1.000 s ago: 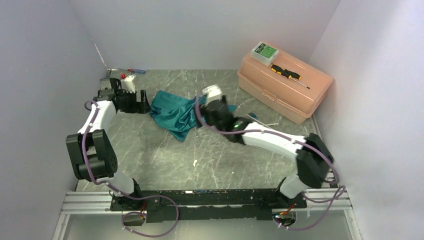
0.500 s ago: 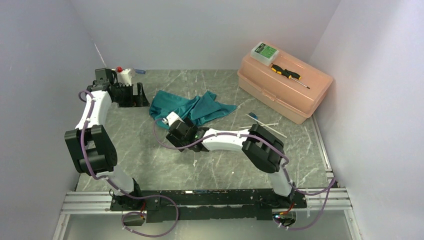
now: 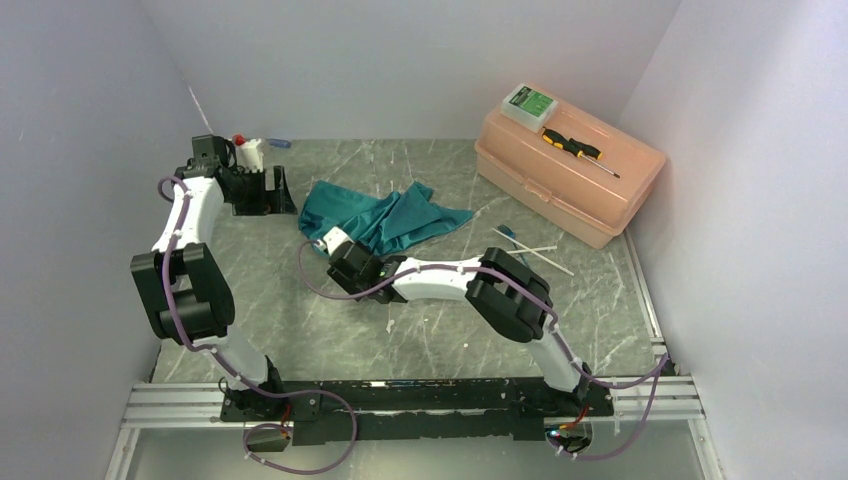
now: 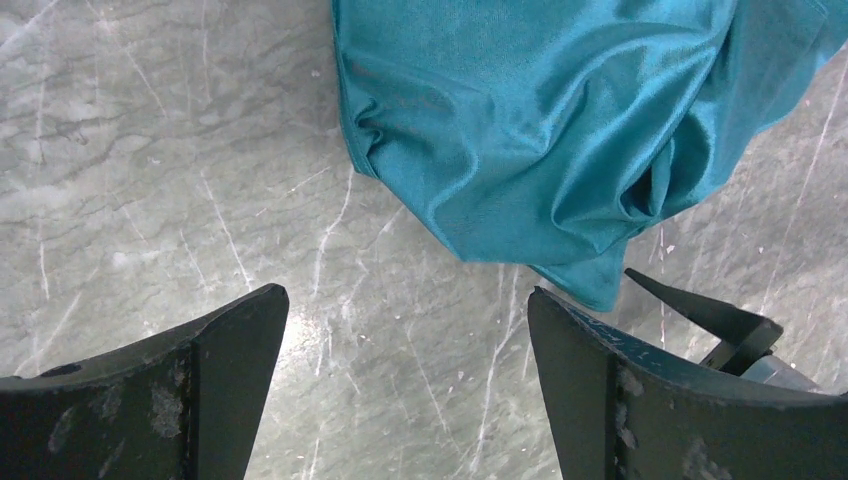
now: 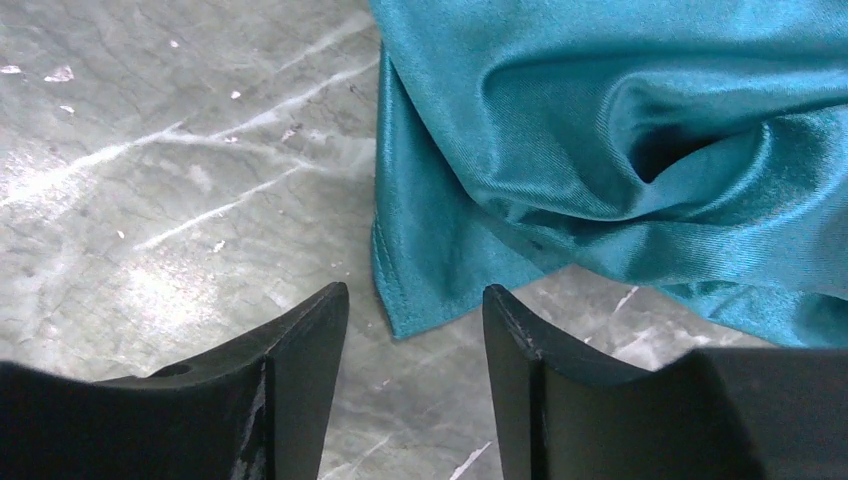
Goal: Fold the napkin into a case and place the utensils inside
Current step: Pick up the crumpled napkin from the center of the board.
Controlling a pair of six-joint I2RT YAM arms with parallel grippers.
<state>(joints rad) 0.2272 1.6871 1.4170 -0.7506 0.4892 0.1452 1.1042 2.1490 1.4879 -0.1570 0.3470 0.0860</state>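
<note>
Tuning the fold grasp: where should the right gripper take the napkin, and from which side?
Probably the hemmed free corner of the napkin, approached from its near-left edge. It lies flat on the table; the rest is bunched. It sits between the open fingers of the right gripper.

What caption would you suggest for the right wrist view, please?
Right pincer, jaws apart, at a corner of the crumpled teal napkin on the marbled table.

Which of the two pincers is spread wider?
The left pincer: it is spread wide, with nothing in between. The right pincer shows a much narrower gap, right at a corner of the teal cloth.
</note>
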